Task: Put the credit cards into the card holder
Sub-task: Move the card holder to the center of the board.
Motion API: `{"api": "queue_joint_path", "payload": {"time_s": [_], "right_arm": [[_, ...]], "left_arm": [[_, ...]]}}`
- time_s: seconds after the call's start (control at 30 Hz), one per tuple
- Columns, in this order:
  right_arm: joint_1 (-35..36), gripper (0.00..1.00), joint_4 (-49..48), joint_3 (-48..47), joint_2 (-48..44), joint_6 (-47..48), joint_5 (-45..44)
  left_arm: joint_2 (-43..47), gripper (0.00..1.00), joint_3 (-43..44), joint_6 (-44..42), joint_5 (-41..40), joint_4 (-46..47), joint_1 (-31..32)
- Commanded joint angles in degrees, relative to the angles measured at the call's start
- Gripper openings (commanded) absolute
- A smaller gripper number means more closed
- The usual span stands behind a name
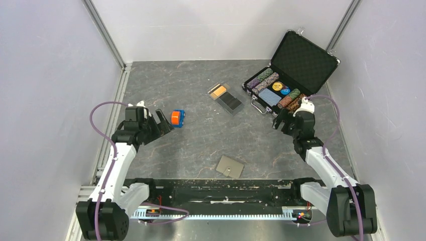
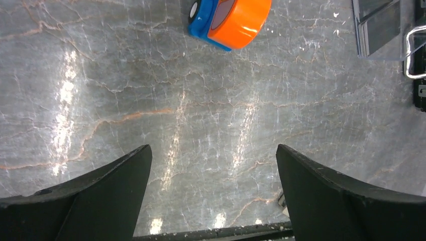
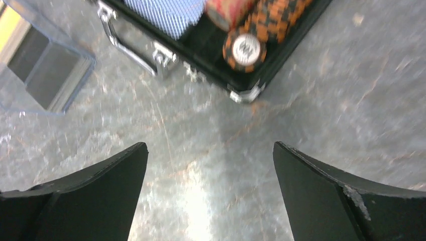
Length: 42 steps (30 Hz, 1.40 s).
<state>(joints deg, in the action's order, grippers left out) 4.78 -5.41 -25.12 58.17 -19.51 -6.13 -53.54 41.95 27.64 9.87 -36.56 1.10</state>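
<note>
A grey marbled table [image 1: 201,143] sits inside a white-walled enclosure. My left gripper [image 2: 211,155] hangs low over the table's left side, jaws spread wide, gripping nothing. Just past its fingertips lies a small orange and blue object [image 1: 177,117], not touching them. My right gripper [image 3: 210,150] hovers over the right side, also spread wide and empty, close to the near corner of an open black case [image 1: 301,63] filled with poker chips. Between my two grippers and farther back, a clear plastic tray [image 1: 237,108] rests beside the case. The credit cards [image 1: 231,102] lie inside it, one orange at the far end and black ones next to it. The card holder [image 1: 230,166], a flat grey square, lies near the front edge between my arm bases, well apart from the tray.
</note>
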Motion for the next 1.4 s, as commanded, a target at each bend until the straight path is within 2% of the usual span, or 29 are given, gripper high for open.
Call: {"api": "queue_joint_path", "payload": {"time_s": [0.0,0.23,0.37,0.5,0.63,0.73,0.8,1.0,1.17,1.37], "right_arm": [[-0.1,0.98,11.1,-3.1,0.7,-6.6,5.2],[0.1,0.98,9.3,-1.2,2.5,-7.3,20.7],[2.8,0.98,11.6,0.0,3.5,-5.4,28.2],[8.4,0.98,15.3,2.3,1.9,-4.6,31.1],[10.9,0.99,15.5,7.9,-0.4,-6.5,38.7],[12.1,0.93,13.5,12.4,-0.4,-8.2,43.3],[12.5,0.92,12.1,14.2,-0.4,-9.6,45.2],[14.4,0.83,2.1,19.6,0.3,-16.9,49.3],[16.2,0.7,-0.4,19.5,3.8,-17.7,50.7],[17.6,0.57,-1.4,17.9,6.8,-17.7,50.6]], "left_arm": [[-1.8,1.0,4.0,4.0,3.1,-1.9,0.0],[-9.7,1.0,7.3,6.5,17.6,2.6,1.8],[-15.2,1.0,8.1,10.2,18.9,4.9,10.3],[-19.9,1.0,9.3,12.7,19.7,6.4,21.5],[-22.6,0.99,7.5,14.3,22.4,7.7,27.4],[-25.0,0.92,4.9,15.0,26.1,10.8,31.1],[-27.2,0.89,4.0,14.9,27.0,11.3,33.1],[-33.8,0.8,1.9,15.7,30.1,17.0,36.3],[-40.0,0.7,2.4,16.7,31.2,21.7,38.2],[-49.9,0.45,10.5,16.0,31.9,22.8,40.6]]}}
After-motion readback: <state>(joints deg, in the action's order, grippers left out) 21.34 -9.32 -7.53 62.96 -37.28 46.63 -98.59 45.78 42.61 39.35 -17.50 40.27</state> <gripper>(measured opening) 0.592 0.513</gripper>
